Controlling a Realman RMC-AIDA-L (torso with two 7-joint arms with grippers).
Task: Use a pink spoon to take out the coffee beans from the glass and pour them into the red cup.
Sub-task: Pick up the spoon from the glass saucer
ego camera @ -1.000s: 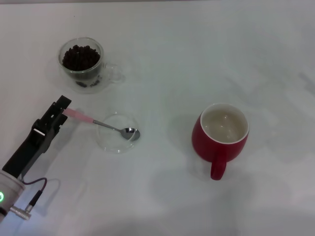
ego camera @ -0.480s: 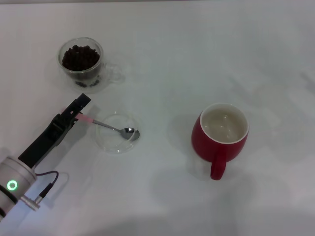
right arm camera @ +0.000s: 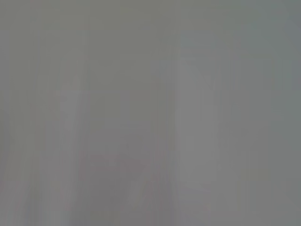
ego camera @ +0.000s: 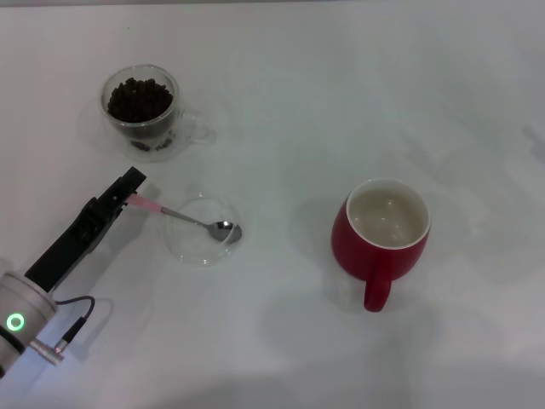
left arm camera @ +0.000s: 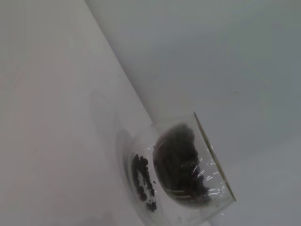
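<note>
- One arm is at work: the left gripper (ego camera: 130, 189) sits at the pink end of the spoon (ego camera: 189, 219), its dark fingers around the handle tip; whether they actually pinch it I cannot tell.
- Spoon: its metal bowl rests on the far rim of a shallow clear dish (ego camera: 183, 245), the neck crossing over the dish, the handle pointing toward the gripper.
- Glass (ego camera: 140, 110): stands upright behind the gripper, near it but apart, with its handle toward the cup's side.
- Beans (ego camera: 139, 99): a dark heap fills the glass (the left wrist view shows the same heap (left arm camera: 180, 165) through the clear wall (left arm camera: 141, 155)).
- Cup (ego camera: 381, 239): upright, well apart to the right, white inside, handle toward the robot.
- Right gripper: not seen in any view.
</note>
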